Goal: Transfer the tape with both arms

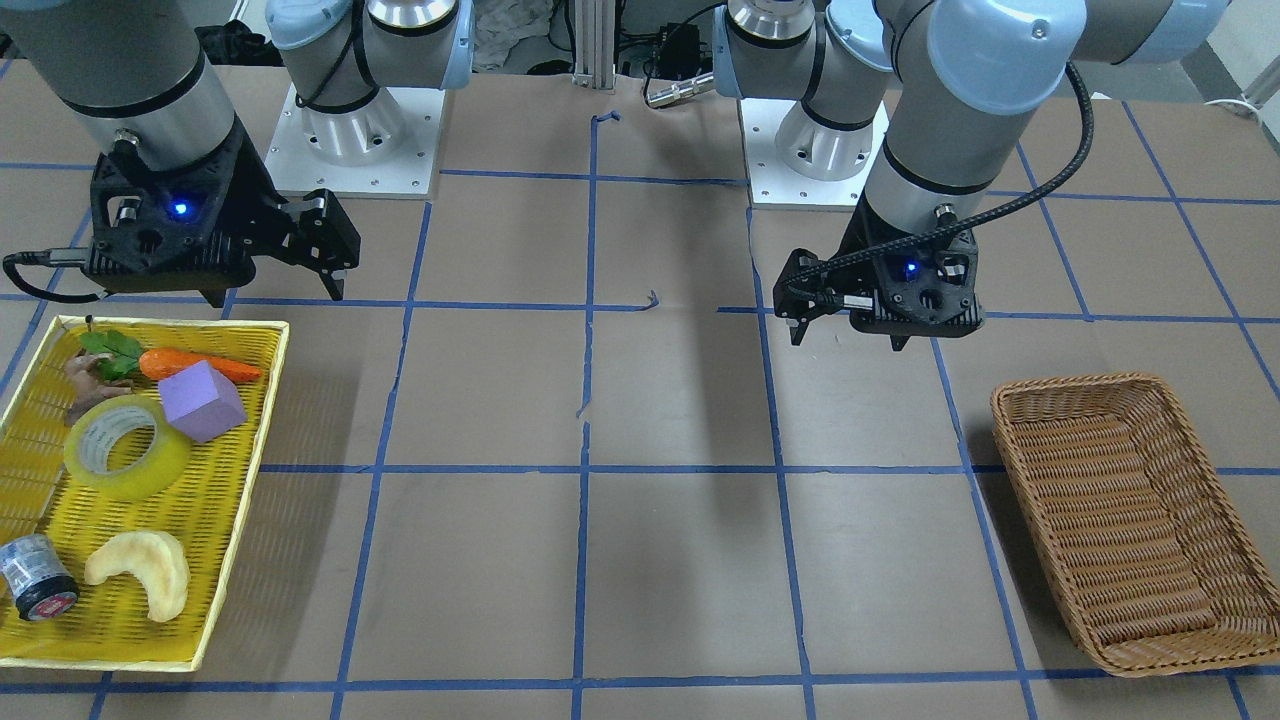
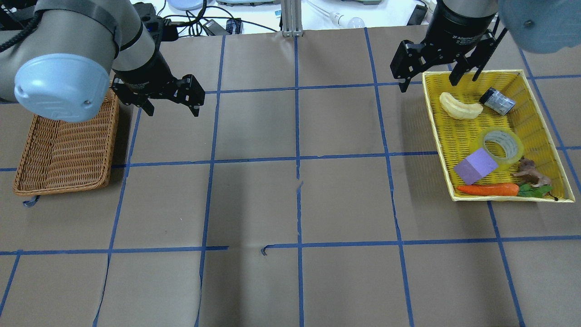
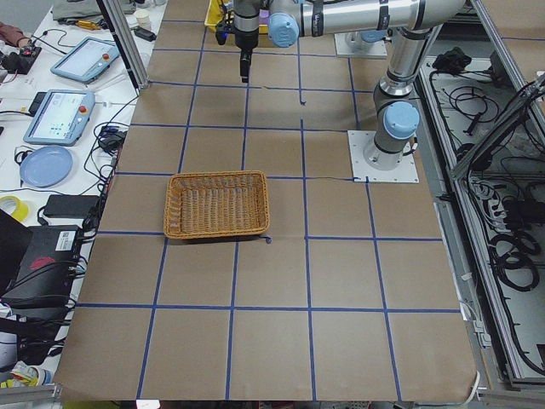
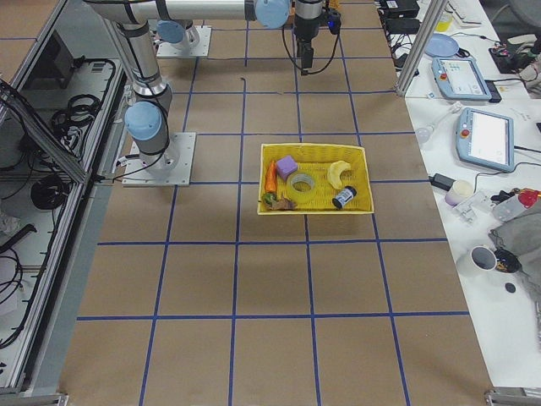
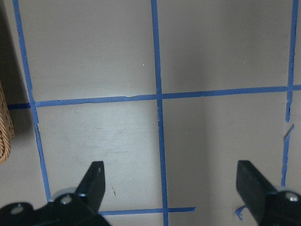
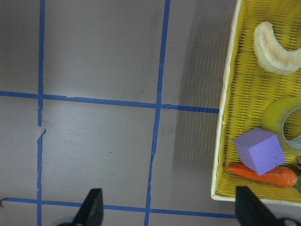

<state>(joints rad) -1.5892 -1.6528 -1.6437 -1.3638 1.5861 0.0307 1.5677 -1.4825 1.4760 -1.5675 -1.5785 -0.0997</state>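
Tape [image 2: 501,145] flat inside yellow tray [image 2: 540,113], against purple block [image 2: 475,165]. Carrot [image 2: 488,190], pale crescent [image 2: 460,108] and dark cylinder [image 2: 497,101] share tray. Right gripper [image 2: 429,82] beside tray, jaws spread, empty. Left gripper [image 2: 174,109] well apart from tray, by wicker basket [image 2: 63,150], jaws spread.

Fingers [image 6: 93,208] spread wide; tape [image 6: 275,116] in yellow tray [image 6: 228,94] beside purple cube [image 6: 258,150].

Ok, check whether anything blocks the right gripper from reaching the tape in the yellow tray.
Nothing covers the tape; its top is open. The right gripper hangs open above the table beside the yellow tray. The purple block sits against the roll's side and may crowd a finger there.
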